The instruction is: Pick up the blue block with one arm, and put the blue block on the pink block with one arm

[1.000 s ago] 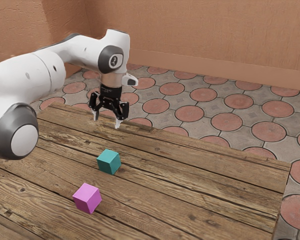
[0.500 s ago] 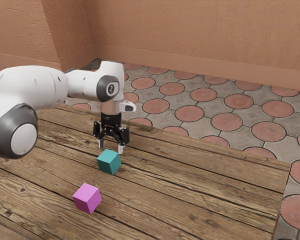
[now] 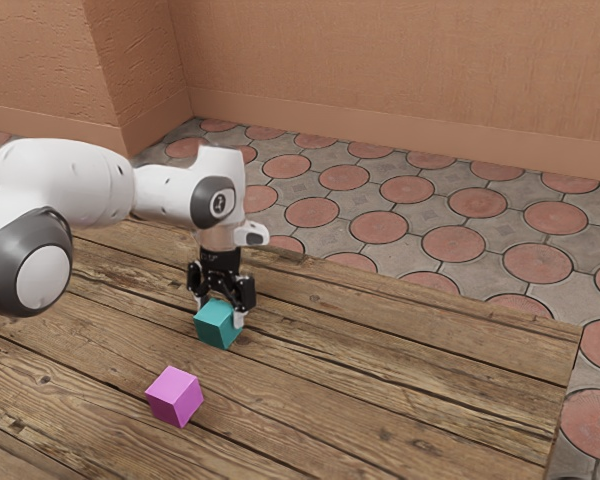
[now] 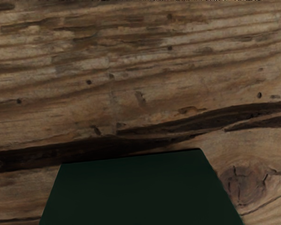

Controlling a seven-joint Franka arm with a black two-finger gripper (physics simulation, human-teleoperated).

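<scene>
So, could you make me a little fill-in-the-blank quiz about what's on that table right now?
1. The gripper hangs directly over the blue block with its fingers ___.
2. The pink block has ___ stacked on it.
3. Both blocks rest on a table made of ___.

Missing words: open; nothing; wood.

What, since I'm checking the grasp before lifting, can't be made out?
- Exterior view: the gripper covers the blue block's top rear, hiding how deep it sits.
- Wrist view: the picture's edge cuts off the blue block's part nearest the hand.
- Exterior view: the left edge cuts off the arm's base.
</scene>
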